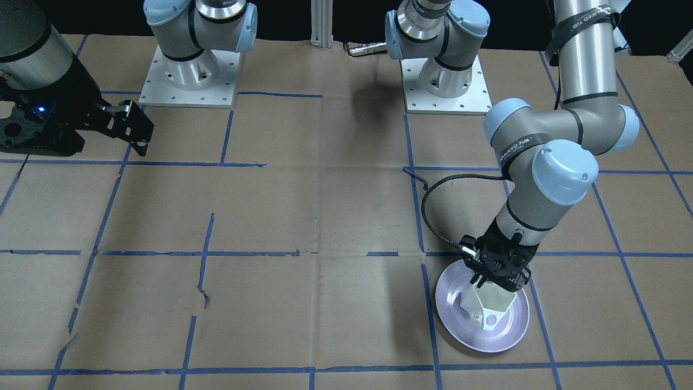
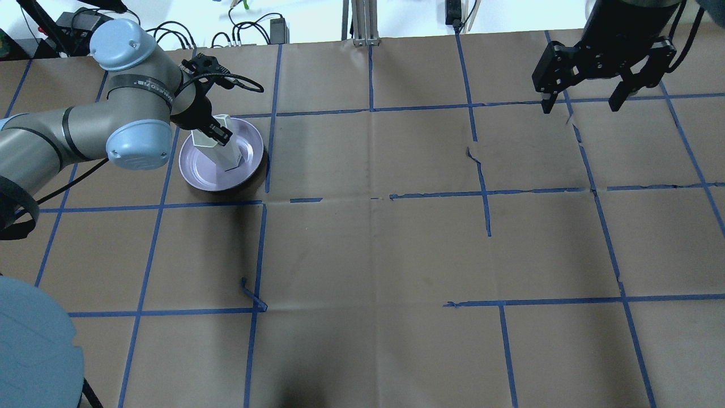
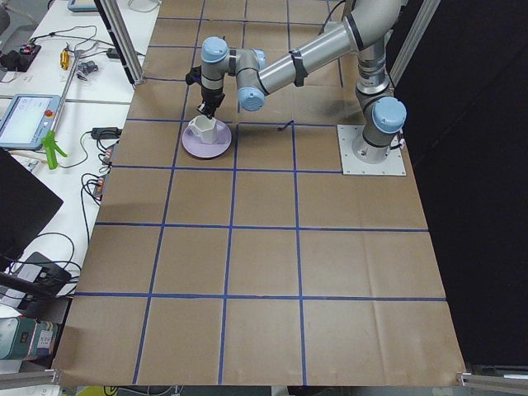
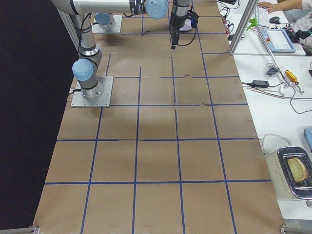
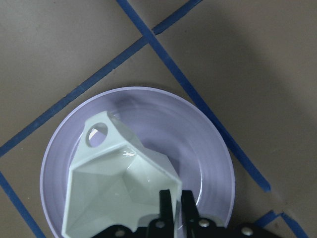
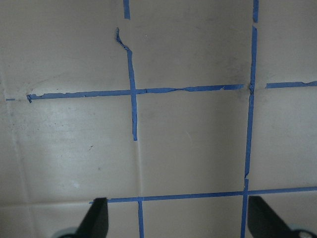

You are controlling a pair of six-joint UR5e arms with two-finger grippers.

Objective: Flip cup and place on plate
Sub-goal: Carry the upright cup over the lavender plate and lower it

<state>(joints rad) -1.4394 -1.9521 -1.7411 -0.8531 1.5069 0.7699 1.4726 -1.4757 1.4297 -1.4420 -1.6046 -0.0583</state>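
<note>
The white faceted cup (image 1: 490, 303) is over the lavender plate (image 1: 452, 292), mouth up and a little tilted. I cannot tell whether its base touches the plate. My left gripper (image 1: 490, 281) is shut on the cup's rim wall. In the left wrist view the fingers (image 5: 171, 201) pinch the near wall of the cup (image 5: 114, 178), its handle points away, and the plate (image 5: 198, 139) lies below. From overhead, the left gripper (image 2: 218, 134), cup (image 2: 224, 150) and plate (image 2: 204, 170) are at the far left. My right gripper (image 2: 583, 96) is open and empty, held high at the far right.
Brown paper with blue tape lines covers the table (image 2: 374, 238). The two arm bases (image 1: 187, 76) stand on metal plates at the robot's side. A desk with cables and devices (image 3: 49, 124) runs beyond the far edge.
</note>
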